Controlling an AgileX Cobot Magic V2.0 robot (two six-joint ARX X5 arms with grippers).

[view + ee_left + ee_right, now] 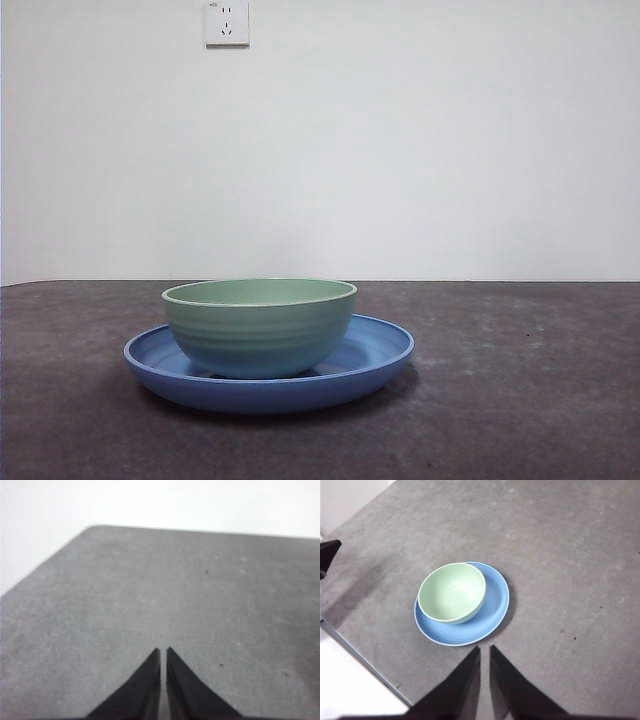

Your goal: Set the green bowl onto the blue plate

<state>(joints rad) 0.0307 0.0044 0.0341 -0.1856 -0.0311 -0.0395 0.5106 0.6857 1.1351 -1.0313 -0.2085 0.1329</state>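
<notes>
Table [540, 400] comes first: a grey, faintly speckled top that carries everything. On it lies the blue plate [385, 352], flat and glossy, and on the plate sits the green bowl [260, 328], upright and empty. Seen from the right wrist, the bowl [452, 592] is off the plate's [490, 615] centre, its wall reaching out to the rim on one side, with a broad crescent of blue bare on the other. The right gripper [485, 652] hangs well above the plate, jaws pressed together and holding nothing. The left gripper [163, 655] is over bare table, well away from the plate, jaws likewise closed and empty. The placing looks done; I judge the best course is to keep both arms clear, since a nudge could slide the bowl over the rim
</notes>
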